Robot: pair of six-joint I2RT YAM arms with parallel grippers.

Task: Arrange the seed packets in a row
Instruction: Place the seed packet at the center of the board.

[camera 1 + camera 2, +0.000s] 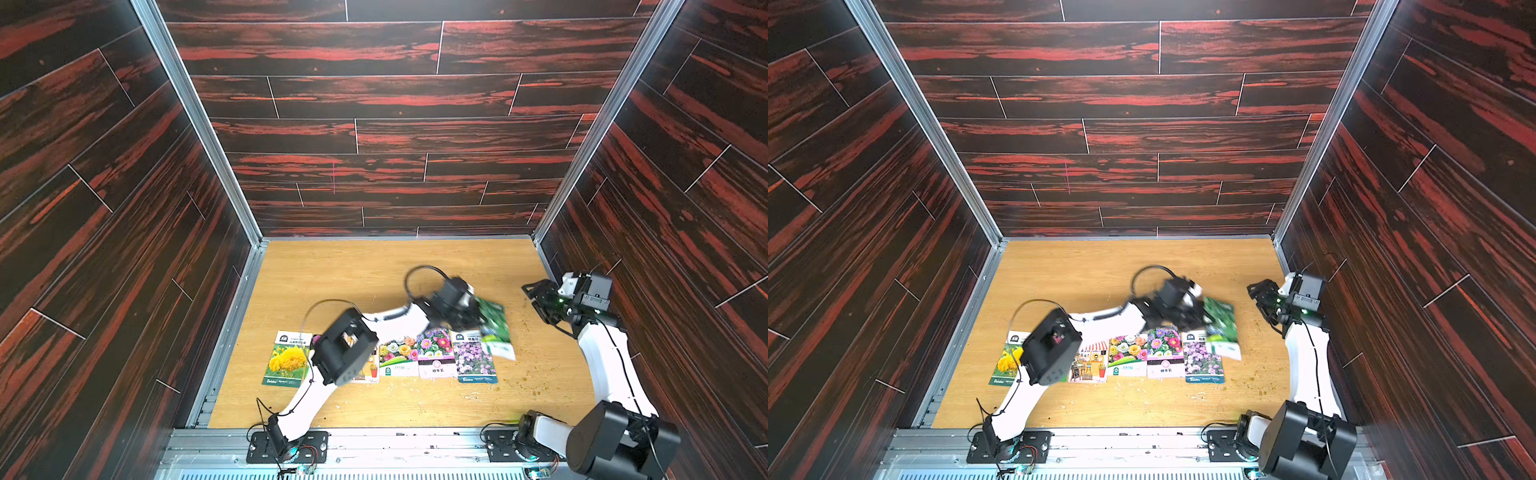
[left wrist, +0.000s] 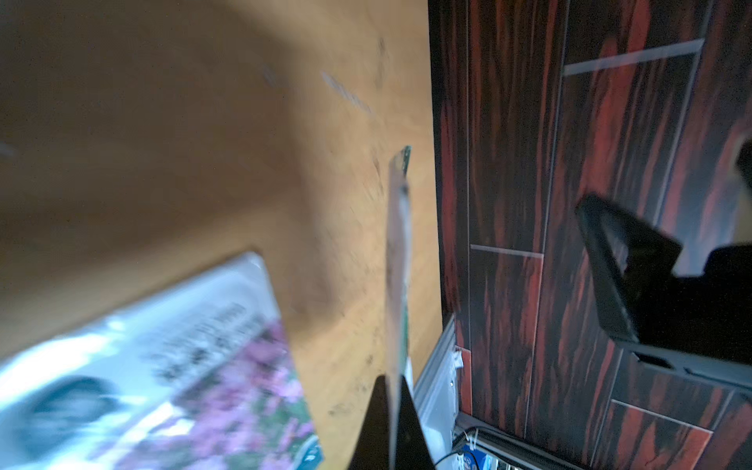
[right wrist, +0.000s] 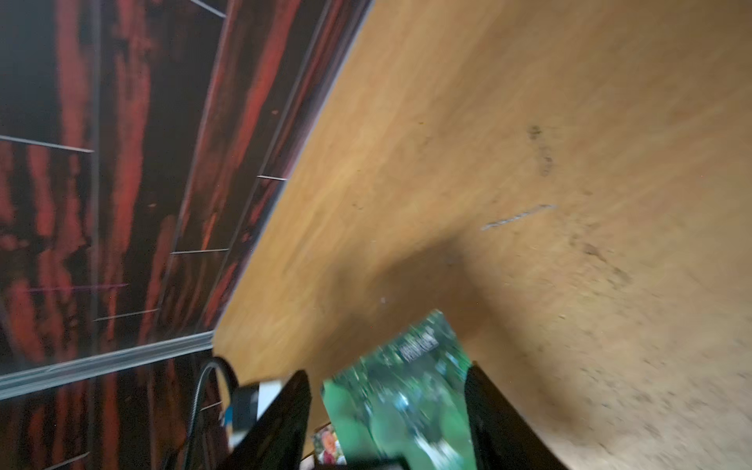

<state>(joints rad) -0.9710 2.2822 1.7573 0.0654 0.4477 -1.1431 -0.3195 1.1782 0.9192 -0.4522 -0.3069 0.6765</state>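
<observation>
White left arm extended, its end effector pinching green packet.

Table: light, honey-coloured wood grain, filling the floor of the enclosure. In both top views, brownish stains and specks are scattered over its right part, thickest toward the front. A few pale scuffs near the front edge.

Back wall: dark planks streaked red and black, thin pale seams between boards. A thin pink vertical mark left of its middle.

Left wall and right wall: same planking.

Grey metal corner posts and run up where the walls meet.

Front: grey metal rail along the table edge, a slotted grille just below it.

Wrist views are blurred and show the same wood and planking.
</observation>
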